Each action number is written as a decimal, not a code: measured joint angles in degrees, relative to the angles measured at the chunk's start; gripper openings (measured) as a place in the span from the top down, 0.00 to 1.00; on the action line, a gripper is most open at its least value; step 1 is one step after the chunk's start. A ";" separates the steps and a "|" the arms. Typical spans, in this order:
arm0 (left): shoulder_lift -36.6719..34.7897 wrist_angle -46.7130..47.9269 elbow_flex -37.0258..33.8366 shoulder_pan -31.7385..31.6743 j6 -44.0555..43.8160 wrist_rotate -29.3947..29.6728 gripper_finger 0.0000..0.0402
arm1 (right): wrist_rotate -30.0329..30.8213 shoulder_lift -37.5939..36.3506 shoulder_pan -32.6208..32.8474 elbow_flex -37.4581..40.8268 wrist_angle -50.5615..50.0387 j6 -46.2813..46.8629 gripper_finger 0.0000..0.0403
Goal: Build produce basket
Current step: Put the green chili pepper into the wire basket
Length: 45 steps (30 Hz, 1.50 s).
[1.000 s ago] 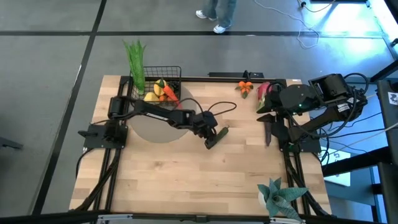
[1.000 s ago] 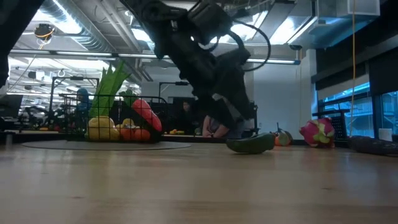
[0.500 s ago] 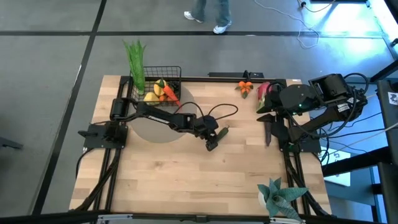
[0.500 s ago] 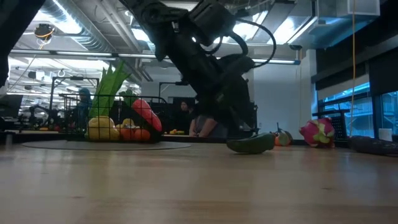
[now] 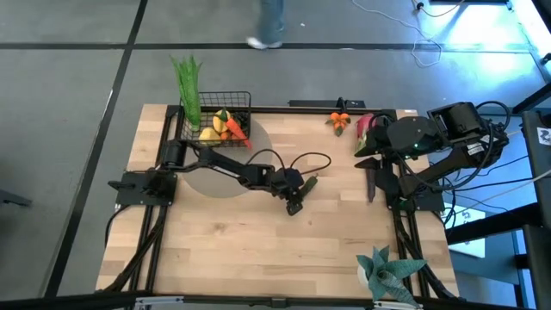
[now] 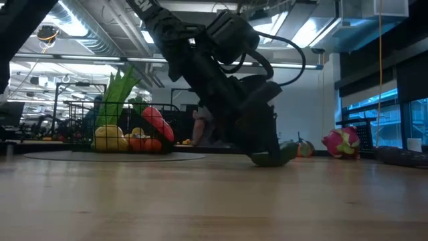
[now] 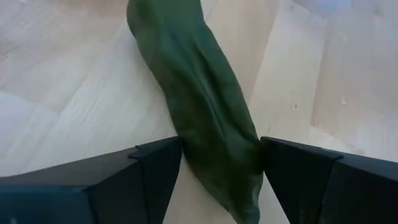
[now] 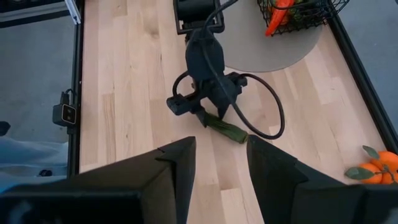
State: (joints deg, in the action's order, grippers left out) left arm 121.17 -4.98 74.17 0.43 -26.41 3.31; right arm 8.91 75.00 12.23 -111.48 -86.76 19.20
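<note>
The left gripper is down at the table, its jaws spread wide with the cucumber lying between them, one finger just beside each flank; whether the pads already touch the skin I cannot tell, and nothing is squeezed. The cucumber lies flat on the table, running lengthwise ahead of the gripper, one tapered end back between the fingers and the rest stretching forward. The basket stands well behind the gripper, back along its own arm, on a grey round mat and already loaded with a leek, a carrot and yellow fruit. The right gripper waits well off to the far side, its jaws apart and holding nothing, with the dragon fruit, tangerines and eggplant near it. The cucumber looks like a light toy: its dull, faintly creased skin suggests soft plastic or fabric that may give a little under pressure, not brittle and not very slippery. Being long and tapered, it would likely droop or swing if pinched at the thin tip, so the better hold is across the thicker middle, a little forward of where the fingers now stand. A moderate squeeze should do; a round body can roll out sideways if the jaws close off-centre.
</note>
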 joint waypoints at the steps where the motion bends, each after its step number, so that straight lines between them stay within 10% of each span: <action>1: 0.01 -0.04 0.00 0.03 0.00 0.39 0.47 | 0.00 0.00 0.02 0.00 -0.01 -0.04 0.67; 23: -0.48 3.53 0.00 1.94 0.08 7.34 0.84 | 0.00 -0.01 0.00 0.00 0.15 0.00 0.67; 45: -19.60 23.93 0.00 3.47 -4.13 10.13 0.87 | 0.02 -0.01 0.01 0.02 0.68 -0.25 0.67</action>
State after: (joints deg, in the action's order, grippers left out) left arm 101.58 18.95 74.17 3.90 -30.54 13.43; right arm 8.93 74.99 12.24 -111.46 -86.08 18.95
